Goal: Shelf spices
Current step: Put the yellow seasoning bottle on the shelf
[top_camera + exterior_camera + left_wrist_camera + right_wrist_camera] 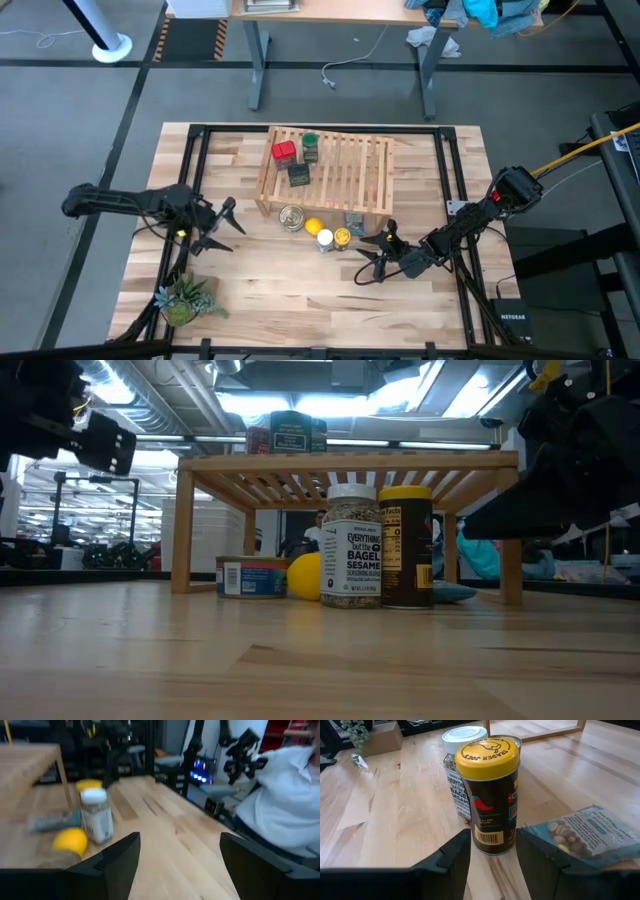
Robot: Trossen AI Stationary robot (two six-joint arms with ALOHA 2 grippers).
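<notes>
The shelf (325, 172) stands at the table's far middle. On its slats sit a red tin (284, 152), a green-lidded jar (311, 147) and a dark grey tin (299, 175). In front of it stand the white-lidded jar (325, 240) and the yellow-lidded jar (489, 795), both upright on the table. My right gripper (493, 842) is low at that jar, its fingers apart to the right of the jar. My left gripper (180, 860) hovers open over the table's left part, with nothing between its fingers. My right gripper comes at the yellow-lidded jar's lower part (492, 840) slanting down from the table's near right, both fingers still to the right of the jar. The jar stands upright on the table. Whether the fingers touch it, I cannot tell.
A silver round tin (291, 217), a lemon (314, 227) and a flat blue packet (585, 832) lie around the two jars at the shelf's front. A small potted plant (185, 300) stands at the near left corner. Bare wood lies along the near side.
</notes>
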